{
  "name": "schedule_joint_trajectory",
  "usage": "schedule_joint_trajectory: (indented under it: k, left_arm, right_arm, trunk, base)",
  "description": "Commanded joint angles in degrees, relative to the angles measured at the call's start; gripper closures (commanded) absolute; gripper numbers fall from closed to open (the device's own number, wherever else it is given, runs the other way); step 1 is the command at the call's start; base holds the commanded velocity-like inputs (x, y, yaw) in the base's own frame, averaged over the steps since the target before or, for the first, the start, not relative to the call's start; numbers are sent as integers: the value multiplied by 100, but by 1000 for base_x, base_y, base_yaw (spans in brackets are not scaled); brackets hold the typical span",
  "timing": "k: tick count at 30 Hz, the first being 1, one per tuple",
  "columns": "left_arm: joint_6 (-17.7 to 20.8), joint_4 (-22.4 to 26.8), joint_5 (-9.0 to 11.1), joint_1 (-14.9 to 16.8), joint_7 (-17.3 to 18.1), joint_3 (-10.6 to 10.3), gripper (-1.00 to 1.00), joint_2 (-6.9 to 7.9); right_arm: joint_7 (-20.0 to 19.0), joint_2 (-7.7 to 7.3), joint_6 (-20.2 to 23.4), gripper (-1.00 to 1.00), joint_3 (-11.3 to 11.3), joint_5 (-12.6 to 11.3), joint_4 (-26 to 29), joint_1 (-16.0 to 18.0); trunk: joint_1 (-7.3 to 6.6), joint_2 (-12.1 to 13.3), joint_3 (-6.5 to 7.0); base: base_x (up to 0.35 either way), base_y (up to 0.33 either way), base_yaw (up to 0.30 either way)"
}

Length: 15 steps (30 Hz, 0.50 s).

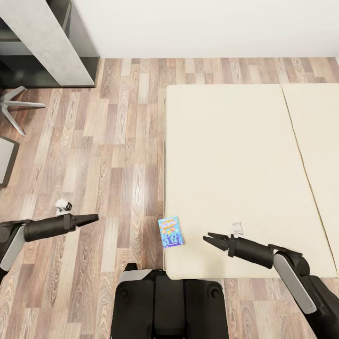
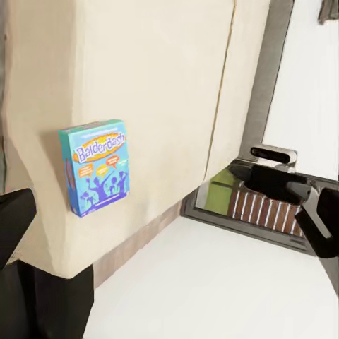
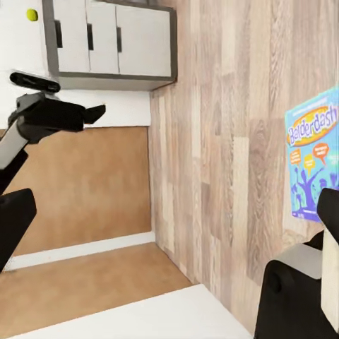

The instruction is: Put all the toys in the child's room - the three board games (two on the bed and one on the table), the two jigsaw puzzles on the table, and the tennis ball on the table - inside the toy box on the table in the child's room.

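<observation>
Lying flat near the corner of the bed (image 1: 235, 155), close to the edge beside the wood floor (image 1: 108, 155): a small blue board game (image 1: 170, 231), between the two grippers and touched by neither. Reaching in from the robot's left over the floor, the left gripper (image 1: 92, 218), well apart from the box, fingers spread open. Hovering over the mattress on the other side of the box, the right gripper (image 1: 207, 238), nearer but still apart, fingers slightly spread.

Showing a bright blue cover lettered "Balderdash" on an orange band, with dark blue cartoon figures and small coloured speech bubbles below; reading clearly in the left wrist view (image 2: 95, 166), running off the picture's edge in the right wrist view (image 3: 311, 166).

Running down the cream mattress, a single seam (image 1: 301, 160). Standing in the far corner by the white wall, part of a shelf unit, cut off by the frame, with chair legs (image 1: 14, 110) beside it. Sitting above a white drawer unit (image 3: 106, 39) in the right wrist view, a tiny yellow-green ball (image 3: 31, 14), too small to make out further. Resting beside each forearm, a small white shape, hard to identify.
</observation>
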<state>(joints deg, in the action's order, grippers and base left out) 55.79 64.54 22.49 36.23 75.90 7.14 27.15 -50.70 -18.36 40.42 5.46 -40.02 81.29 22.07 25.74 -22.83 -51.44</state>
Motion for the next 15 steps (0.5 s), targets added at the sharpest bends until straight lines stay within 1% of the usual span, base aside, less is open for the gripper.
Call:
schedule_joint_trajectory:
  k: [1, 3, 5, 7, 11, 15]
  left_arm:
    - [36, -39, 10, -129, 16, 232, -100, 11]
    - [27, -64, 5, -250, 24, 422, -100, 15]
    - [21, -80, 7, -367, 30, 567, -100, 19]
    - [15, -97, 22, -572, 42, 734, -100, 24]
    - [13, -106, 11, -719, 79, 809, -100, 27]
    - [9, -98, 23, -830, 137, 973, -100, 57]
  right_arm:
    - [-100, -3, -12, -100, -50, -55, 1, -31]
    - [-211, -2, -49, -100, -84, -66, 2, -52]
    - [-308, 3, -78, -100, -108, -69, 1, -65]
    - [-425, 18, -115, -100, -130, -71, 4, -79]
    - [-471, 54, -200, -100, -137, -52, 7, -85]
    - [-487, 107, -406, -100, -142, -42, -6, -88]
  trunk:
    - [4, -9, -6]
    - [4, -9, -6]
    - [4, -9, -6]
    - [4, -9, -6]
    - [4, -9, -6]
    - [4, -9, -6]
  base:
    - [0, 0, 0]
    - [0, 0, 0]
    - [0, 0, 0]
    - [0, 0, 0]
    - [0, 0, 0]
    - [0, 0, 0]
